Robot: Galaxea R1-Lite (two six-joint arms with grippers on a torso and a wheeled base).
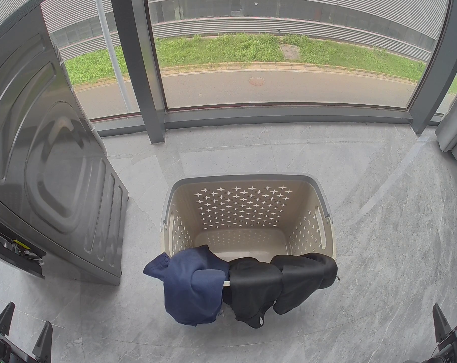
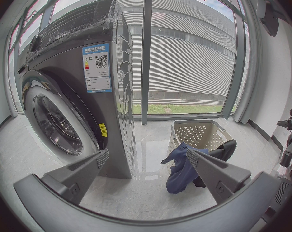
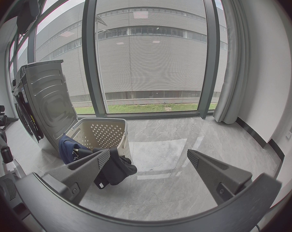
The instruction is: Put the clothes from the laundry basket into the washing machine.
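Note:
A beige laundry basket (image 1: 248,181) stands on the floor in front of me. Over its near rim hang a navy blue garment (image 1: 193,286) and a black garment (image 1: 276,281). The grey washing machine (image 1: 47,147) stands to the left; its round door (image 2: 57,126) faces sideways in the left wrist view and looks open. My left gripper (image 1: 26,328) is open, low at the left, well short of the basket (image 2: 197,134). My right gripper (image 1: 455,313) is open at the low right, also apart from the basket (image 3: 102,134). Both hold nothing.
A large window with dark frame posts (image 1: 138,61) runs behind the basket. A grey curtain (image 1: 455,127) hangs at the right. Bare grey tile floor (image 1: 379,192) surrounds the basket.

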